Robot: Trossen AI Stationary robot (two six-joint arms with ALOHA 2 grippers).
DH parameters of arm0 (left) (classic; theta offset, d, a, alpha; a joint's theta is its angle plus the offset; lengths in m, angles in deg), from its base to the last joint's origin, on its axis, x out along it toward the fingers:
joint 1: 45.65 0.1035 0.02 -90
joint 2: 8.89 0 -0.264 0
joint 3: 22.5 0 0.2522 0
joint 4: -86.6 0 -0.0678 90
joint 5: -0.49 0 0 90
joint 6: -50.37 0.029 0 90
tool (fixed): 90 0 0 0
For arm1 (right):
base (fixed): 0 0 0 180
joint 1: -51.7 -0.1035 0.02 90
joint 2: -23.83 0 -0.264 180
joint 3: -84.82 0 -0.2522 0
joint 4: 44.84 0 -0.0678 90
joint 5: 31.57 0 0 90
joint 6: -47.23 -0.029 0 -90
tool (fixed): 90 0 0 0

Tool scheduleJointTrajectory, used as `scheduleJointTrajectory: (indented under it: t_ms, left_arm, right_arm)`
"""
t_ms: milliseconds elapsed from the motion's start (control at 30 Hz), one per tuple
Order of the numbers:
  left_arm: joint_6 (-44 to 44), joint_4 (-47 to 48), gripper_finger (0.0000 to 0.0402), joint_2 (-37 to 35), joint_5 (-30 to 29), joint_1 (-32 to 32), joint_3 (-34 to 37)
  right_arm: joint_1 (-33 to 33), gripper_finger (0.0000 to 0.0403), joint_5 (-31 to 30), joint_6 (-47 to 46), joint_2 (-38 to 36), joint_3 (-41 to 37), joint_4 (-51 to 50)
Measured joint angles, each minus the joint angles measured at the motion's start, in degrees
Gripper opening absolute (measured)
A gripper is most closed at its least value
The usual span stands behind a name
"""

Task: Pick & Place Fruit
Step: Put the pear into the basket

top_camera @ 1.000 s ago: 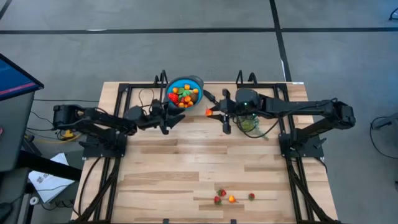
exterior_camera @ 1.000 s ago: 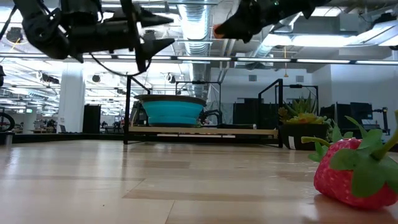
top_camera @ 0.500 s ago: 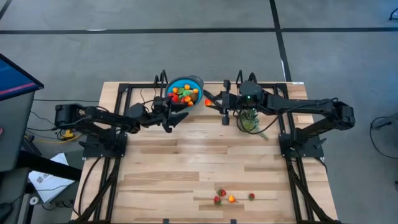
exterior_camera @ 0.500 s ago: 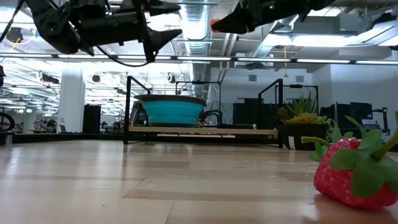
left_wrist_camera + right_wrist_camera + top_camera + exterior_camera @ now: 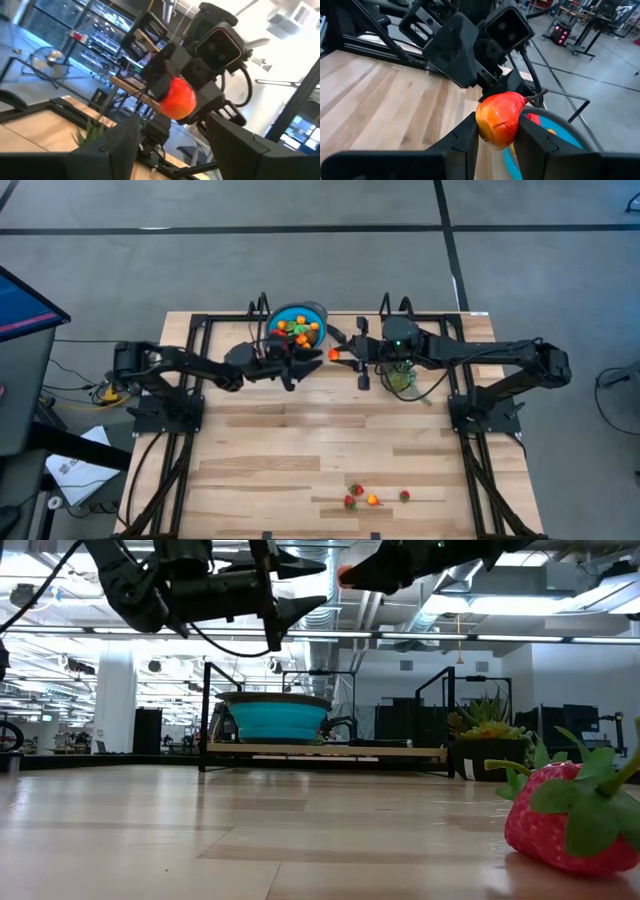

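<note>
We use the round blue bowl (image 5: 296,324) at the far edge of the light wooden table (image 5: 300,450) as landmark. The bowl is filled with small toy fruits (image 5: 296,330) in red, orange and green. The right gripper (image 5: 340,354) is raised in the air just beside the bowl, on its right side, with its jaws closed on a small red-orange toy fruit with a thin stem (image 5: 500,119); in the right wrist view we see that fruit pinched between the two dark fingers (image 5: 461,140), the bowl rim (image 5: 560,131) just beyond it. The left gripper (image 5: 303,358) is raised too, just in front of the bowl and close to the right gripper, pointing toward it; its jaws stand open with nothing between them, and in the left wrist view we see the gap between its fingers (image 5: 122,142) aimed at the held fruit (image 5: 176,98). In the low view both grippers are well above the tabletop, left gripper (image 5: 308,587) near right gripper (image 5: 355,578). A green spiky-leaved plant-like thing (image 5: 402,378) sits on the table to the right of the bowl, under the right arm. Well apart from the bowl, at the near edge of the table, we see a few loose toy strawberries and an orange piece (image 5: 372,498); one red strawberry with green leaves (image 5: 570,815) lies close to the low camera.
</note>
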Motion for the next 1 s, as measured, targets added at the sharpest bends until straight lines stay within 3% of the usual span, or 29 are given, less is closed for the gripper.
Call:
scheduleJointTrajectory:
  t_ms: [233,500,1000]
  left_arm:
    - [-0.87,-0.11,0.0196,0.45,1.98,-1.51,-0.72]
    - [-0.41,-0.15,0.0179,0.38,-5.37,-3.06,-0.72]
    - [0.7,-0.04,0.0178,0.38,-9.51,-3.58,-0.72]
  right_arm:
    - [-0.22,0.0097,-0.05,-0.05,0.0,0.0,-2.01]
    - [-0.27,0.0097,0.49,-0.02,0.0,0.0,-2.27]
    - [-0.52,0.0097,0.67,1.55,0.0,0.0,-2.24]
